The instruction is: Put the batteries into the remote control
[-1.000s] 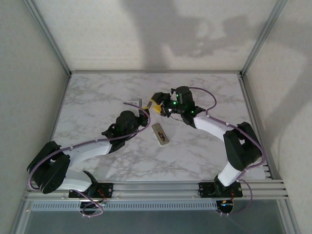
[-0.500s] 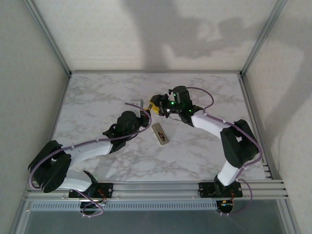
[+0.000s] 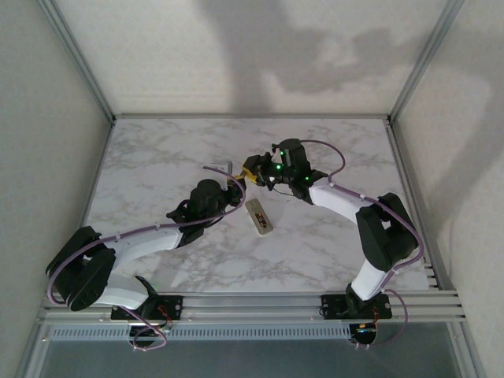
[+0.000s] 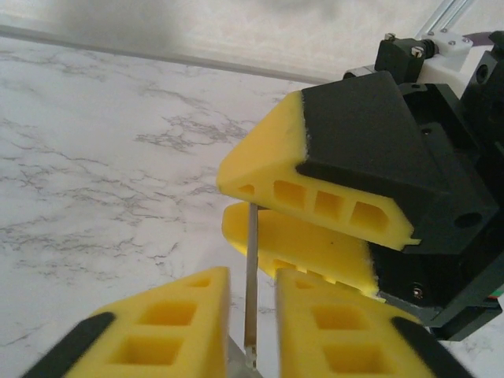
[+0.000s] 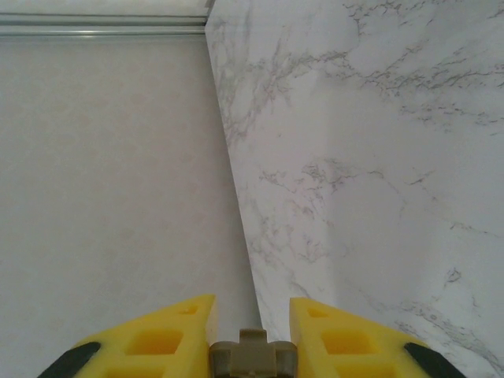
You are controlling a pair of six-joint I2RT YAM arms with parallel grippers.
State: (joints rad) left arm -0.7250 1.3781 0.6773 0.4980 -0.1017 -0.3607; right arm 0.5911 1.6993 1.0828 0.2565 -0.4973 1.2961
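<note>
You are clamping a thin tan plate [image 5: 252,356] in the right end effector [image 5: 252,315]. The left end effector [image 4: 252,285] is standing slightly parted around the plate's edge. The remote control [image 3: 260,216] is lying on the counter [image 3: 157,157] just beside both. It is likely light, rigid and slick, so take it across its long sides.

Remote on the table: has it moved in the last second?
No. The remote lies in the same spot and at the same angle against the table's marble veins.

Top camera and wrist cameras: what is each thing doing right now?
remote control: lying flat on the table, nothing holding it.
left gripper: open, loose around the thin grey plate.
right gripper: shut on the thin grey plate.
thin grey plate: pinched edge-on, between both grippers.
</note>
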